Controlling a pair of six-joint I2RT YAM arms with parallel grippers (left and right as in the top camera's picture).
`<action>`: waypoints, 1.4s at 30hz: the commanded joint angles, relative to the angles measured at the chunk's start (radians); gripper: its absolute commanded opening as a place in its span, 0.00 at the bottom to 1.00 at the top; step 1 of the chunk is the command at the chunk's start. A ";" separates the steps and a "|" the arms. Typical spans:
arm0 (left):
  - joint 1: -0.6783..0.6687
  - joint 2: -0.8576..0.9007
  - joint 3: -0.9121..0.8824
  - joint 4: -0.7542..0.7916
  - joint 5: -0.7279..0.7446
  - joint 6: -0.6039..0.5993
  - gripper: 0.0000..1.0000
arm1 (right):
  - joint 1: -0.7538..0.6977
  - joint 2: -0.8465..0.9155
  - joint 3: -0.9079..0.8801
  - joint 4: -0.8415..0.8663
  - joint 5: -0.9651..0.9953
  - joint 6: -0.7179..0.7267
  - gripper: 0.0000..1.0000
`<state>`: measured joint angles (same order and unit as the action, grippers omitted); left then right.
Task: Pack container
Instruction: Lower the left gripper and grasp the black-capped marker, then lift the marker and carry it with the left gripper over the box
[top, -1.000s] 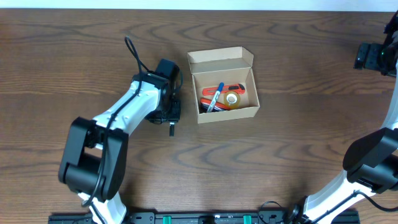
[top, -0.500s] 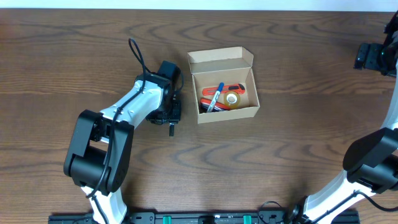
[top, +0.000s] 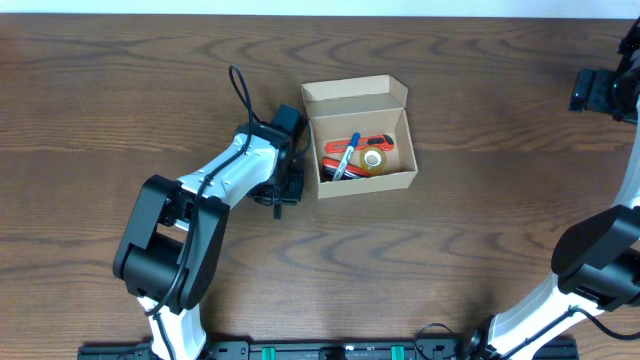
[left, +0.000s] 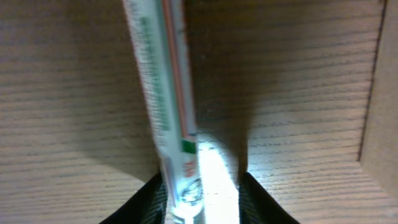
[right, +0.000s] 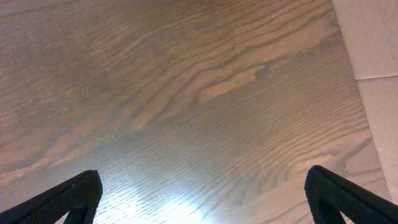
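The box (top: 367, 183) sits mid-surface (top: 470, 270), nearer the far edge. Its lid (top: 355, 91) stands open at the far side, and a marker (top: 346, 156), a tape roll (top: 374, 159) and an orange thing (top: 365, 141) lie inside. It is thin cardboard, so probably light, stiff along its folds, and easy to crush or shove. I would steady it by a wall or corner and close it by the lid's free edge, not the tabs. The left jaws, just beside the box's left wall, are closing on a white tube (left: 166, 93) with green and red print. The right jaws hang wide apart, holding nothing, near the far right corner.
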<state>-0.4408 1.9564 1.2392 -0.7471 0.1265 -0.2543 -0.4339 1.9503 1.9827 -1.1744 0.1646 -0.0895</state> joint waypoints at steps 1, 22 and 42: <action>0.005 0.018 0.004 -0.005 -0.036 0.015 0.31 | -0.004 0.010 -0.003 0.000 0.000 0.014 0.99; 0.043 0.017 0.088 -0.077 -0.059 0.039 0.06 | -0.004 0.010 -0.003 0.000 0.000 0.014 0.99; 0.014 0.018 0.959 -0.501 0.046 0.412 0.06 | -0.004 0.010 -0.003 0.000 0.000 0.014 0.99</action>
<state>-0.3809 1.9770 2.1368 -1.2514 0.1551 0.0856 -0.4339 1.9503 1.9827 -1.1744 0.1642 -0.0895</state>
